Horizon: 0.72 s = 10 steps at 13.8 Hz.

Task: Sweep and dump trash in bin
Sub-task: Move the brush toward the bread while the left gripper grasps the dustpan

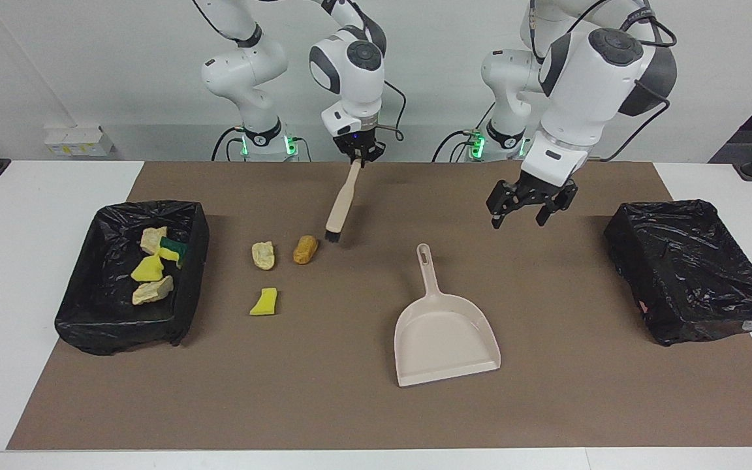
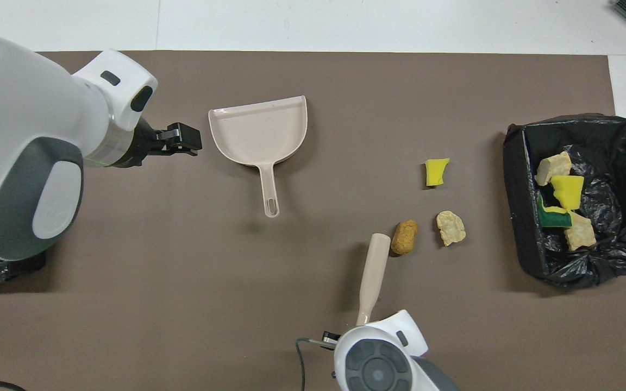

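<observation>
Presently: three loose foam scraps mid-desk beside the lined bin at the right arm's end; light, soft, crumbly, best swept. Right hand clamps the brush; left hand wide, over the desk near the dustpan, whose stiff handle invites grasping.

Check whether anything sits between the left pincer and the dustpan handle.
Nothing visible does. The open left pincer hangs over bare mat, toward the left arm's end from the dustpan handle. The scraps and the right pincer's brush lie toward the right arm's end.
</observation>
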### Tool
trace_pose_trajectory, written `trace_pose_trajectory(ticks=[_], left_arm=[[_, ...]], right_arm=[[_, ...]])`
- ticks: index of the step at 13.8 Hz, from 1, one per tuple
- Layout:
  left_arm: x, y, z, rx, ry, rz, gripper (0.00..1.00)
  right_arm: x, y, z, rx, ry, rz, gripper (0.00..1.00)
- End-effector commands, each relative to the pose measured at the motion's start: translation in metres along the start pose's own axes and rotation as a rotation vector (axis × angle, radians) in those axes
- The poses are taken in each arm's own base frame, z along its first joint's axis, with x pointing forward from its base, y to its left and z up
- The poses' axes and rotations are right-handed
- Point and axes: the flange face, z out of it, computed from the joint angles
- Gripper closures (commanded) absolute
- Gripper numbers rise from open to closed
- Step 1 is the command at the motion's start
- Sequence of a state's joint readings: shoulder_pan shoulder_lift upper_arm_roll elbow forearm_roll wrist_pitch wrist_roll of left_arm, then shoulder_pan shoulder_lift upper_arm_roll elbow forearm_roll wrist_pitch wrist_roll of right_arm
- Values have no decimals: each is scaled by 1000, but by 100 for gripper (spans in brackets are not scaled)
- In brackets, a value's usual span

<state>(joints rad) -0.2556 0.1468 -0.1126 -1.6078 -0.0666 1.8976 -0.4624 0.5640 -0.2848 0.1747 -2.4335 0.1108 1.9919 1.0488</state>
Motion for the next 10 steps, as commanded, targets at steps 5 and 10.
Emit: trace_pose_trajectory(ticks=[5,10], left_arm=[[-1,74,129,-17,-28,-5,0],[-40,100,169,10,-82,54,0]], right_arm=[[60,100,5,-129,-122,292,100],[105,123,11,-68,-98,283,100]])
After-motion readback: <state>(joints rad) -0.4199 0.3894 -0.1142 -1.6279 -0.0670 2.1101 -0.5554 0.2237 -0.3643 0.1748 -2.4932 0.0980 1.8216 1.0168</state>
